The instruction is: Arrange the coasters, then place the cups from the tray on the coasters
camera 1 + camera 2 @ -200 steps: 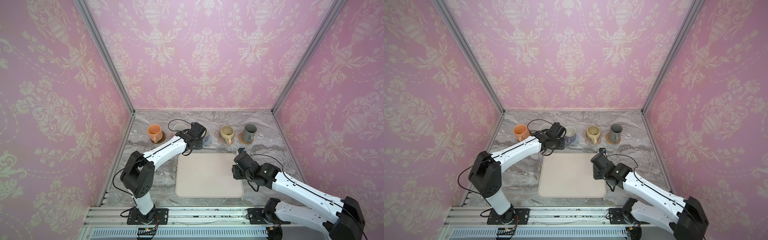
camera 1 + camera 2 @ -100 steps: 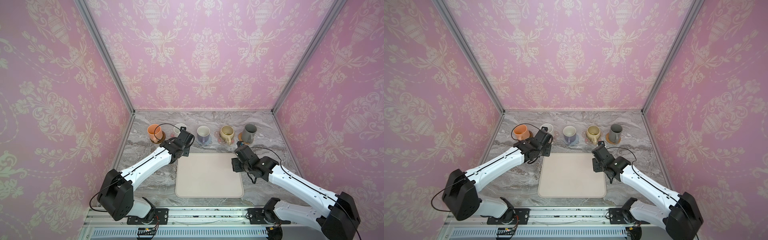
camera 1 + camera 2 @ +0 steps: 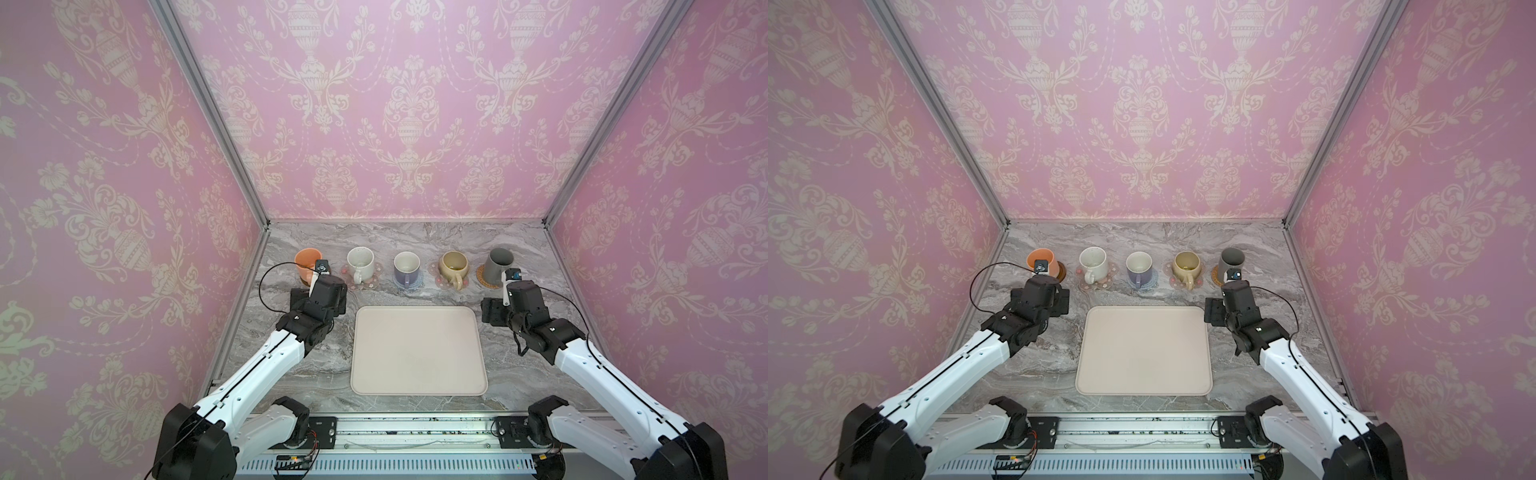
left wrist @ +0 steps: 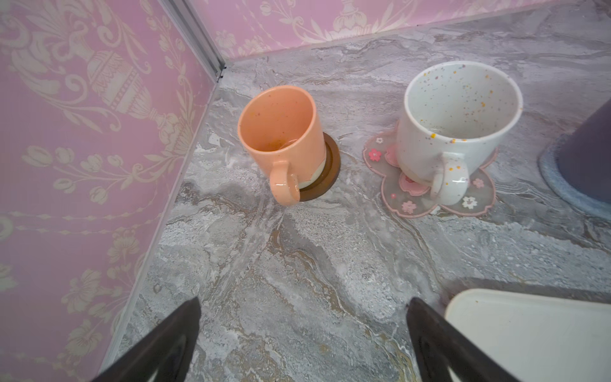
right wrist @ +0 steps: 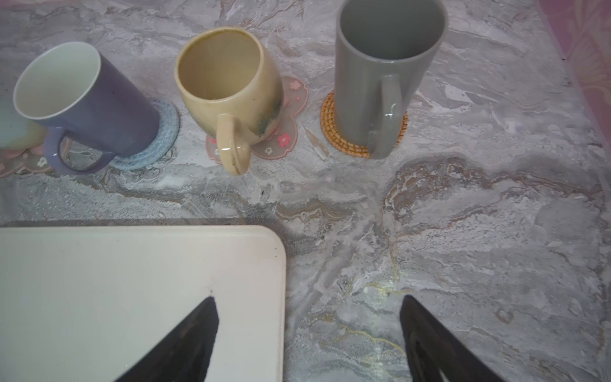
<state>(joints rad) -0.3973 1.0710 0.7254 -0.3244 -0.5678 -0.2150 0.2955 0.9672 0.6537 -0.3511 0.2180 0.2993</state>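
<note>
Left pincer and right pincer both gape wide, empty. I would retreat straight back, clearing the orange-peach glazed mug ahead.

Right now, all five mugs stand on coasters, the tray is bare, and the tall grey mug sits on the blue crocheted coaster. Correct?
Not quite. The tall grey mug sits on the woven rattan coaster, as the right wrist view shows; the blue crocheted coaster holds the lavender mug. The rest stands.
</note>
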